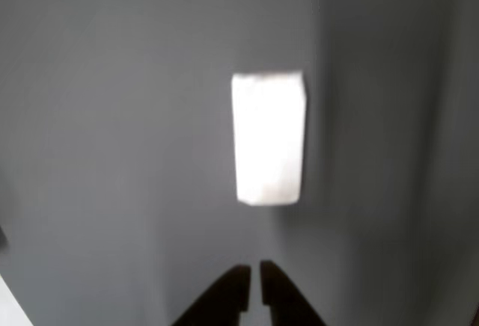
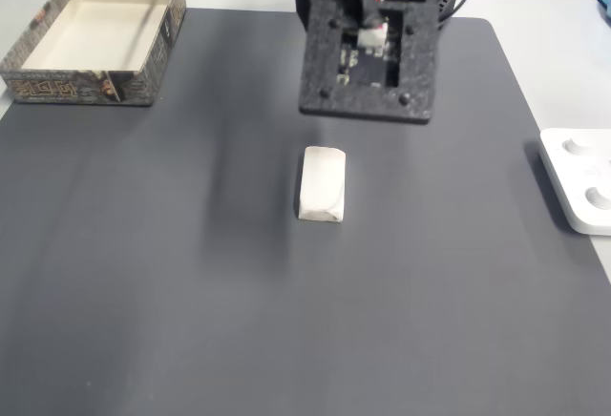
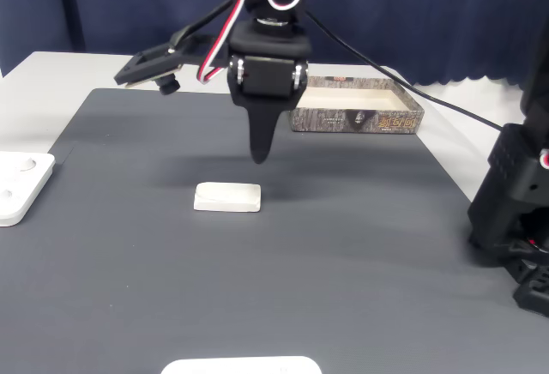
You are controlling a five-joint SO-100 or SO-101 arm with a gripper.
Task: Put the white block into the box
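Your gripper [image 3: 258,156] has its two dark fingers pressed nearly together, with only a thin slit between the tips in the other view [image 1: 254,290], and nothing is held in them. In a fixed view it hangs point-down in the air, clear of the mat, just behind the white block [image 3: 227,196]. That looks like a hover before the reach: you are lined up above the block, but the fingers would have to spread before they could straddle it.

The white block [image 2: 322,183] lies flat on the dark grey mat [image 2: 191,292] near its middle, touching nothing else. In the other view its long side [image 1: 269,137] runs away from the tips, so the jaws would close across its narrower width, which is likely the easier way to take it.

The box [image 2: 95,37] stands at the far left corner of the mat in a fixed view, well apart from the block; in another fixed view it sits beyond and to the right of the arm [image 3: 358,106]. Its pale inner floor looks bare, with nothing in it, so the block still has to be carried the whole way there.

A white panel [image 2: 578,179] with round marks rests off the mat's right edge in a fixed view; it plays no part here.
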